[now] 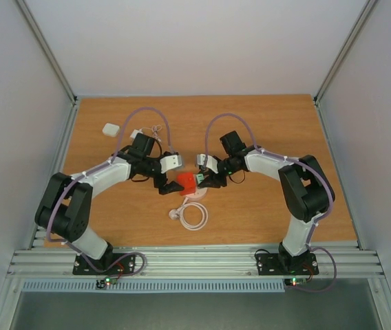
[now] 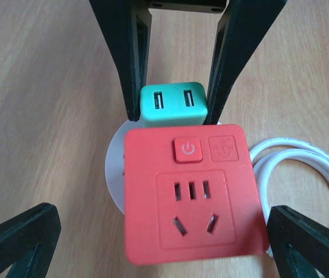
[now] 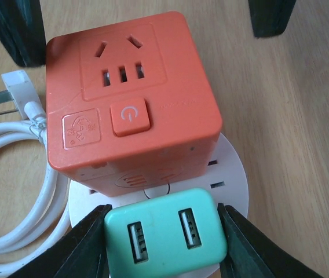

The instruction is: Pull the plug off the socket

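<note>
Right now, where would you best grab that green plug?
Grip the green plug by its two flat side walls, coming from the side away from the red cube crowding it. The right end effector pinches it just so, ready to lift off the socket.

**Plastics on a wood-grain bench**

The bench (image 1: 271, 124) looks like matt wood-grain board, finely streaked and smooth. The red cube (image 2: 193, 197) is smooth plastic with a satin sheen, and the green plug (image 3: 164, 240) is similar but slightly glossier. The socket (image 3: 231, 174) is pale, smooth plastic. The cable (image 3: 8, 134) has a shiny white jacket. The fingers (image 3: 251, 249) of the right gripper (image 3: 163, 223) look like matt black plastic. The rails (image 1: 195, 260) along the near edge are ribbed bare metal.
</note>
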`<move>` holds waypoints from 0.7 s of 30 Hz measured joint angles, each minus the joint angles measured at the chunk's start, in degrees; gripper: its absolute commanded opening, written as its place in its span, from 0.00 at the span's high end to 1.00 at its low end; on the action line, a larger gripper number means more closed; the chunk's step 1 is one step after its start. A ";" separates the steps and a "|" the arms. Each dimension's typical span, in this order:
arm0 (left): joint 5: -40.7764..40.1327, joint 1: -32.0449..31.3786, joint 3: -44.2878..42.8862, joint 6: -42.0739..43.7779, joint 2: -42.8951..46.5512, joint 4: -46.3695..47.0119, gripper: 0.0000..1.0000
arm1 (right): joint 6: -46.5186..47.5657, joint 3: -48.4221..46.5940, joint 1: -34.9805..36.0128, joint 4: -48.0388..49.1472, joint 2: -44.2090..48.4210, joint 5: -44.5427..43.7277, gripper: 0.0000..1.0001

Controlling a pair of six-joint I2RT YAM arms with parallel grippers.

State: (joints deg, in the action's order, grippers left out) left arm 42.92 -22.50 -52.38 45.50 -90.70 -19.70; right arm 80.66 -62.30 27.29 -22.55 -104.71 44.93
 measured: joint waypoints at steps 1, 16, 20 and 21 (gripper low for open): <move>-0.37 -0.37 0.11 0.00 -0.15 0.33 0.03 | -0.63 0.26 0.11 0.44 0.13 -0.13 0.74; -2.69 -2.62 -0.09 0.37 -3.30 0.28 0.42 | -5.20 0.76 1.33 3.08 0.33 -1.25 0.76; -3.15 -2.67 1.66 0.33 -2.12 2.27 0.50 | -5.62 0.76 1.66 3.50 0.33 -1.73 0.80; -3.32 -2.67 2.32 0.26 -1.68 2.95 0.51 | -5.66 0.76 1.75 3.58 0.31 -1.84 0.82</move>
State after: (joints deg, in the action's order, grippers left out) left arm 39.59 -25.17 -50.06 45.76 -92.38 -16.75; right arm 75.00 -61.54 29.04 -18.96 -104.40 43.09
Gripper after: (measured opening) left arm 0.638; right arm 0.460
